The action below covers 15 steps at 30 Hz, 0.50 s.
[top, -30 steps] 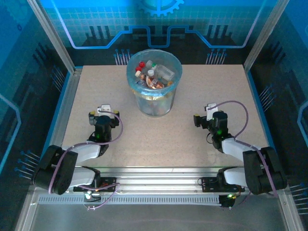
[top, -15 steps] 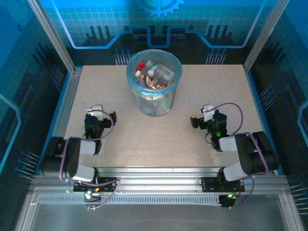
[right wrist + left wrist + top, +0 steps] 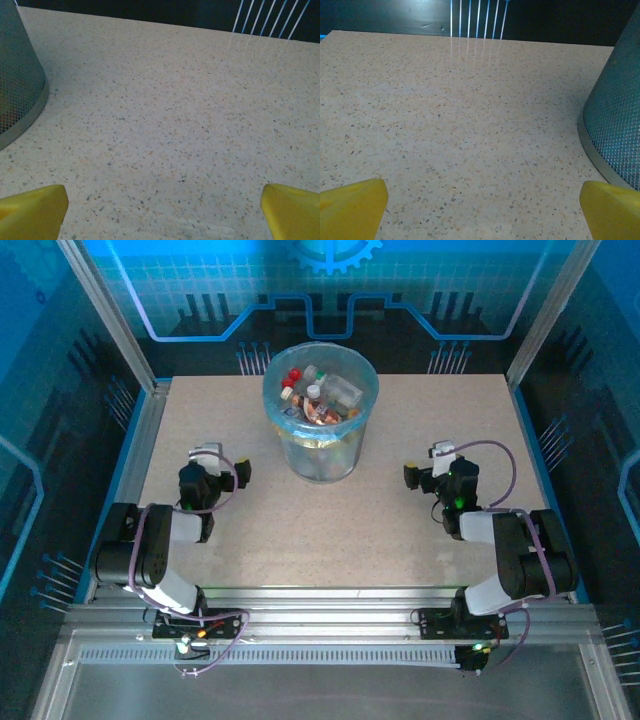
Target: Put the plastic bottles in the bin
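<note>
The left gripper is hanging low over the desk, its yellow fingers spread wide with nothing between them. The right gripper is doing the same on the other side, spread wide and empty above bare speckled surface. Both arms are folding back near the desk's front edge, one at each side. The bin is standing upright at the far middle of the desk, between the two grippers and apart from both. The bottles are lying piled inside it, red and white caps showing near the rim.
</note>
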Tool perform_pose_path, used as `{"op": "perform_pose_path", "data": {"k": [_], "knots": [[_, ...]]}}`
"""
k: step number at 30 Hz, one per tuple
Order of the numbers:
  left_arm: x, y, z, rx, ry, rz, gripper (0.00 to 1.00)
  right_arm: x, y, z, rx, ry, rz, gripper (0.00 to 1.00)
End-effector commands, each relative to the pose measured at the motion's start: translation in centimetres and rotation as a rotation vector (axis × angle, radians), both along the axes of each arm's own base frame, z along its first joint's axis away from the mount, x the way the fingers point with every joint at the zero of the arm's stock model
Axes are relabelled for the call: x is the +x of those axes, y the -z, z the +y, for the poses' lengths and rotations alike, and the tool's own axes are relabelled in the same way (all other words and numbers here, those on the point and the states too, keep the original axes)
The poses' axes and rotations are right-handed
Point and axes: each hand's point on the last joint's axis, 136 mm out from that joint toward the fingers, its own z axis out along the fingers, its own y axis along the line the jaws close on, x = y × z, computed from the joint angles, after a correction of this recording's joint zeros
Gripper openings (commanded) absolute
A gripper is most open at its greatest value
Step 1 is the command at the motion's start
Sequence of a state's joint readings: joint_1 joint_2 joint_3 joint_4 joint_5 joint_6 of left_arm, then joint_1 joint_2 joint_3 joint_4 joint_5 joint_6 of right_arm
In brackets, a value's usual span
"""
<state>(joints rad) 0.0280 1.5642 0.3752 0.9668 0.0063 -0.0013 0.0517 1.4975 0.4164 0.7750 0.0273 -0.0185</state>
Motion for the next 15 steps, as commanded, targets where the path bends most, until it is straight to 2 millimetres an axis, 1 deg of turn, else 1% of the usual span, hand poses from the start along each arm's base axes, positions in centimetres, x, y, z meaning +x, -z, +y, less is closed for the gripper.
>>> {"op": "perform_pose_path", "data": {"k": [1,15], "knots": [[-0.1,0.28,-0.04,-0.001,-0.004,0.025,0.99,0.25,0.09,-0.39,0.004,0.028,0.008,1.0],[-0.13,0.25,-0.07,-0.001,-0.003,0.023,0.99,0.25,0.14,-0.24,0.001,0.024,0.011,1.0]]}}
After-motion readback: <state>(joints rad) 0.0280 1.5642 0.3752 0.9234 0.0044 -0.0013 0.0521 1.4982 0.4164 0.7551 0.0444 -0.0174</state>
